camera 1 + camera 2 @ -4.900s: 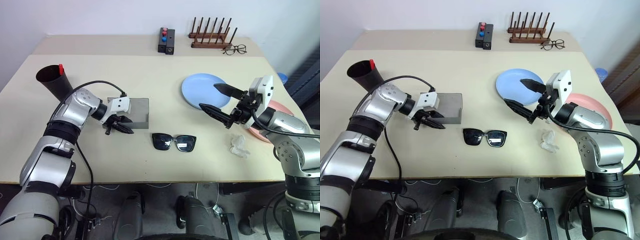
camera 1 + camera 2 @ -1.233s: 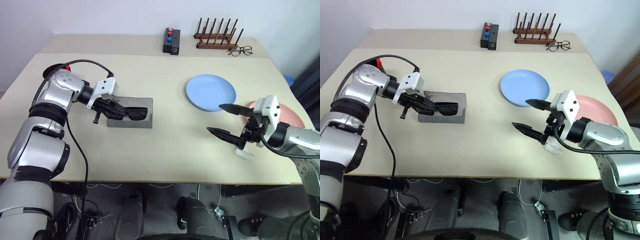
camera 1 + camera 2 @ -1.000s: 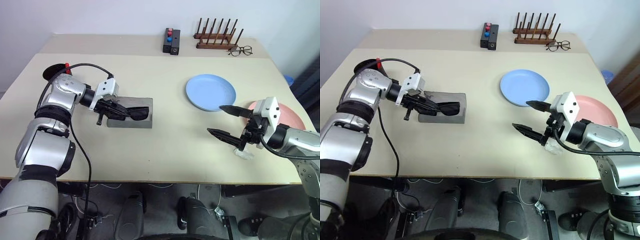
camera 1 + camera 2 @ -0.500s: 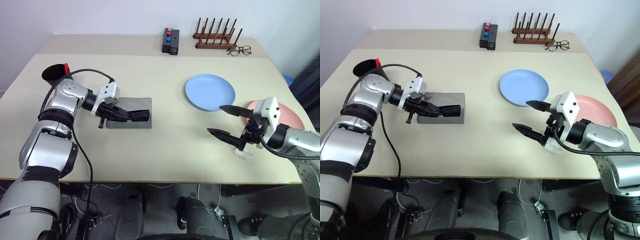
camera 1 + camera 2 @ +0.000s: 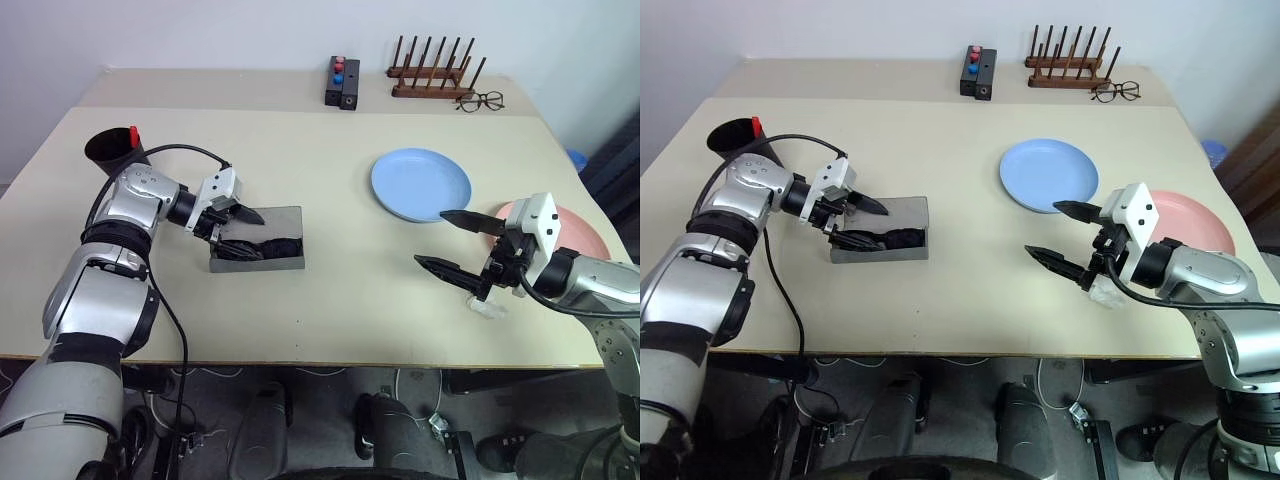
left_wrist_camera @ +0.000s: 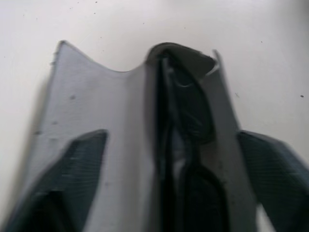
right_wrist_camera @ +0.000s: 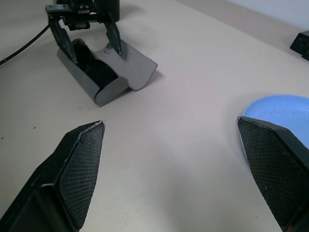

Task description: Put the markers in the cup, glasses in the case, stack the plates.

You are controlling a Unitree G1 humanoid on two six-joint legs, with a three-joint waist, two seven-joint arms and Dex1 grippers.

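The grey case [image 5: 287, 217] lies left of centre, half folded, with the black glasses [image 5: 262, 246] lying inside it. My left gripper [image 5: 248, 234] is open, one finger on each side of the case's left end. In the left wrist view the glasses [image 6: 186, 125] sit in the fold of the case [image 6: 104, 125]. At the far left stands the dark cup [image 5: 108, 150], and the marker's red end [image 5: 133, 133] sticks out of it. The blue plate [image 5: 420, 185] and the pink plate [image 5: 1200, 218] lie on the right. In front of them my right gripper [image 5: 452, 242] hovers open and empty.
Along the back edge stand a small black box with red and blue buttons [image 5: 337, 82], a wooden peg rack [image 5: 432, 78] and clear spectacles [image 5: 482, 100]. A crumpled white scrap [image 5: 488, 306] lies under my right gripper. The table's front edge is near.
My left gripper has opened and let go of the glasses, which now rest in the case. The case has gone from flat open to half folded. The right arm has moved a little.
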